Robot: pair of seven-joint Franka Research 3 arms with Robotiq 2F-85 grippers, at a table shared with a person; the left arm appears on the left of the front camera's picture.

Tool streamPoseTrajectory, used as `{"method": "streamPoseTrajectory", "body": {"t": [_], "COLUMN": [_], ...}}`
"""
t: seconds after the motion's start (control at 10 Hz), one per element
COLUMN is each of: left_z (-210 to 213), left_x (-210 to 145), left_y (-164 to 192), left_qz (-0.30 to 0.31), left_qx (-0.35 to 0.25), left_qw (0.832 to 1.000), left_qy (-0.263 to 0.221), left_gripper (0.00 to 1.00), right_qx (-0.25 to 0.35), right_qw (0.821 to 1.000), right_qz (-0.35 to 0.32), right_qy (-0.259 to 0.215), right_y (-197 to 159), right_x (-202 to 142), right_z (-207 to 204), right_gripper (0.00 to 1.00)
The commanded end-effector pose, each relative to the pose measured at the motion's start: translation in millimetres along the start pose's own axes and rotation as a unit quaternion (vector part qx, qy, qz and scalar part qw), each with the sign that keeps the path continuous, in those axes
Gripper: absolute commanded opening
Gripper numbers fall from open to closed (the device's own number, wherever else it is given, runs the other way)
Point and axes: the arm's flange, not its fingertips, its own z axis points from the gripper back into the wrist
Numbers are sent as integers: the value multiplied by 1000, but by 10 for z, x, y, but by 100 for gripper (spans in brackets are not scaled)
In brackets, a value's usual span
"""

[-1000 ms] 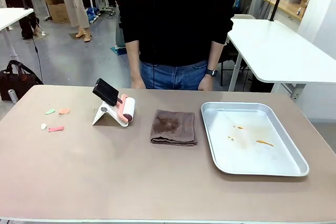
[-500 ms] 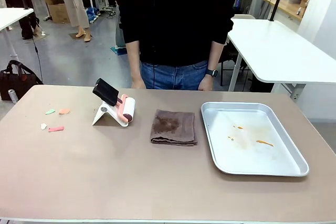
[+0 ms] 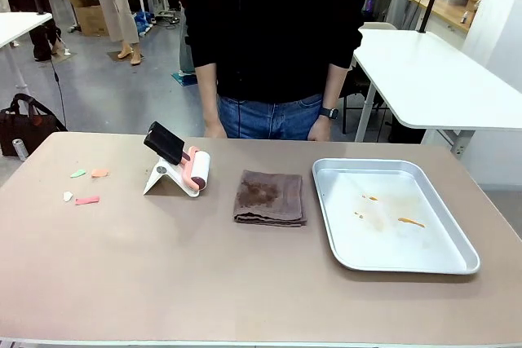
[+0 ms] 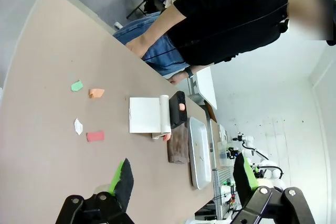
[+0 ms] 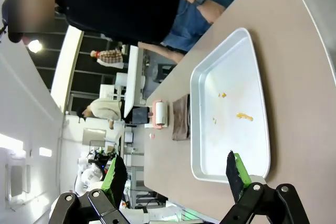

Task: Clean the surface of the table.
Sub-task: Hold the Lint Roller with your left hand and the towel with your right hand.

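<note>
The tan table (image 3: 204, 283) is seen across the front view, with small coloured scraps (image 3: 87, 200) scattered near its left end. A lint roller (image 3: 196, 170) is propped on a white stand (image 3: 163, 178) left of a folded brown cloth (image 3: 270, 198), and a silver tray (image 3: 408, 266) smeared with orange (image 3: 410, 222) is set to the right. The left gripper (image 4: 184, 177) and the right gripper (image 5: 176, 171) are each shown with fingers spread wide apart, nothing being held.
</note>
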Motion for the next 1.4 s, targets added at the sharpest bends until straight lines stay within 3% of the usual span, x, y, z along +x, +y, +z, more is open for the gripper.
{"method": "streamPoseTrajectory", "body": {"t": [0.0, 0.5, 0.6, 1.0, 1.3], "left_z": [4, 4, -38, -629, -1305], "left_x": [11, -6, -11, 81, -226], "left_y": [7, 0, -43, -460, -868], "left_qz": [-7, 1, -12, -60, -127], "left_qx": [-9, 0, 15, 39, 67], "left_qw": [1000, 1000, 999, 993, 974], "left_qy": [-3, 1, 30, 93, 177], "left_gripper": [100, 100, 100, 100, 100], "right_qx": [9, 9, -1, -34, -76], "right_qw": [1000, 1000, 1000, 994, 979], "right_qz": [15, 15, 1, 93, 156], "right_qy": [-7, -7, -1, 51, 109], "right_y": [16, 16, 15, 720, 1270], "right_x": [44, 44, 6, -133, -346], "right_z": [19, 19, 19, -783, -1646], "right_gripper": [100, 100, 100, 100, 100]}}
